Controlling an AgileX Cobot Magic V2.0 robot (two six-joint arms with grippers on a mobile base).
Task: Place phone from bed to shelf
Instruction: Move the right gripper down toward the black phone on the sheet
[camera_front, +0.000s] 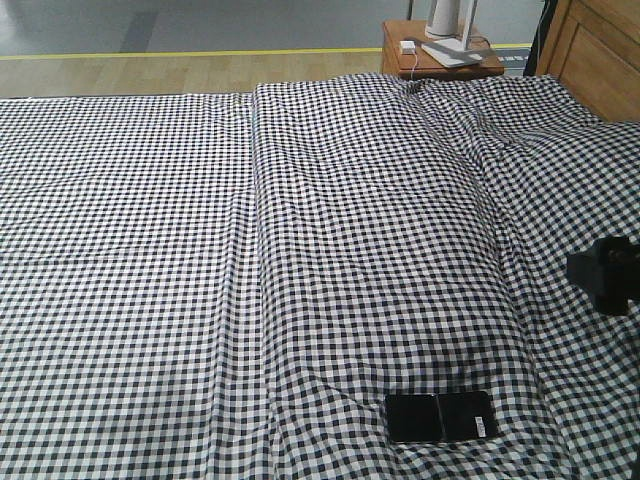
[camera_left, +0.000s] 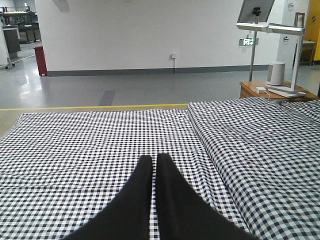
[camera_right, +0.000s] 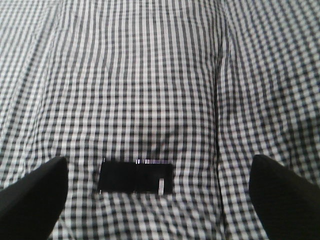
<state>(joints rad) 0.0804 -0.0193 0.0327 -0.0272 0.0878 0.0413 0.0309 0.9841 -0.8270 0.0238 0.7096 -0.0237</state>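
Phone: the phone (camera_front: 441, 417) lies flat on the bed (camera_front: 150, 250), near its front edge and right of centre in the front view. Its long side runs left to right.
Phone details: glossy black, with a crease across the middle and a small white sticker near the right end.
Bed: covered by a wrinkled black-and-white check sheet (camera_front: 360, 220) with long folds running front to back. A light brown wooden headboard (camera_front: 597, 55) stands at the far right corner.
Right gripper: the right gripper (camera_right: 157, 159) hangs above the sheet with its black fingers (camera_right: 30, 195) spread wide apart and holding nothing.
Phone and right gripper: in the right wrist view the phone lies between the two fingers, nearer the left-hand one and touching neither.
Left gripper: the left gripper (camera_left: 154, 161) has its fingers (camera_left: 132, 200) pressed together, tip to tip, with nothing between them. It points across the bed towards the far wall (camera_left: 150, 30).
Right edge, front view: a dark robot part (camera_front: 605, 272) juts in over the sheet, well apart from the phone. Which part it is cannot be told.
Beyond the bed: a brown nightstand (camera_front: 432, 62) carries a white lamp (camera_left: 272, 27). A yellow line (camera_left: 95, 107) crosses the grey floor (camera_left: 100, 87).
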